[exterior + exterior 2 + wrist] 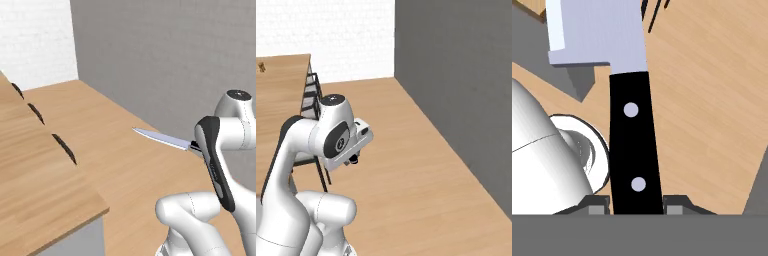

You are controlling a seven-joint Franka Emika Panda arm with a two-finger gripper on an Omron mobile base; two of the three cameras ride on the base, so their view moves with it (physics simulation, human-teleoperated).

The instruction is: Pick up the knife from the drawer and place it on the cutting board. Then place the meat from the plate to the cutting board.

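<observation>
On your left sits a wooden counter (45,170) with dark-framed stools along its far side, and past its edge the wood floor (135,170) runs to a grey wall (165,60) with white brick at the far end. Further right your gripper (637,206) is clamped on the knife (162,138) by its black handle, blade thrust out level over the floor. That carry probably keeps the point clear until you reach the cutting board.
</observation>
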